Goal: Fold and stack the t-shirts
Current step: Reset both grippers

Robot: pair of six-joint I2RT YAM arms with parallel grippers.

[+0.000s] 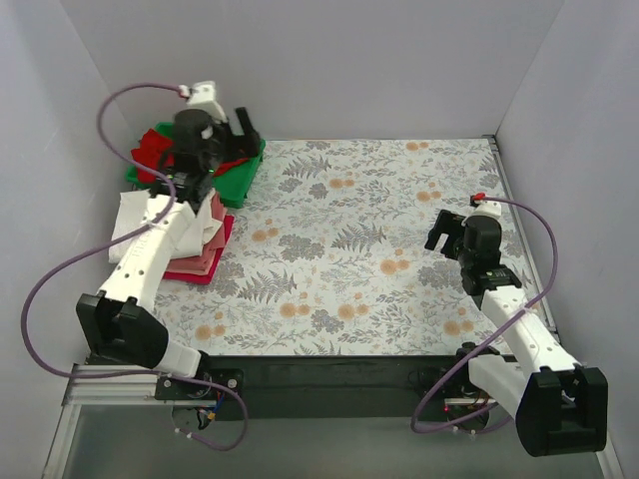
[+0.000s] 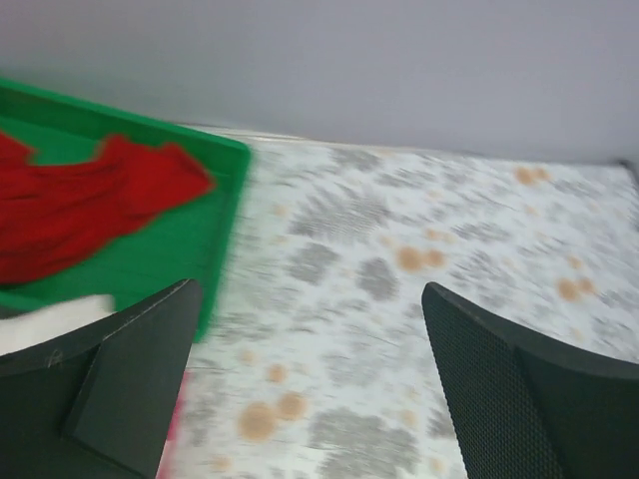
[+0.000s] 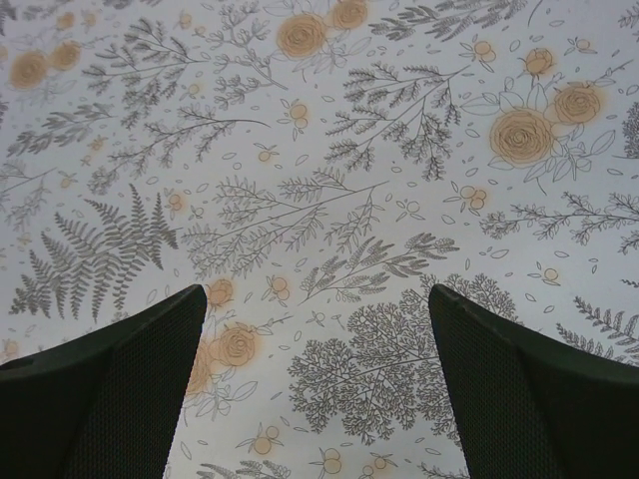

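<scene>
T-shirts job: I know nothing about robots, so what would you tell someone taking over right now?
Left gripper: open, empty, by the green tray's right edge.
Right gripper: open, empty, over the bare tablecloth on the right.
Done: stack of cream-white, salmon-pink and crimson shirts at the table's left, partly hidden by the left arm.
Left: red shirt lies crumpled in the tray; fold it, then add it to the stack.

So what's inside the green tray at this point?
A crumpled red t-shirt lies in the green tray, with bare green floor beside it. From above, the left arm covers the tray's middle, so anything more under there cannot be seen.
</scene>
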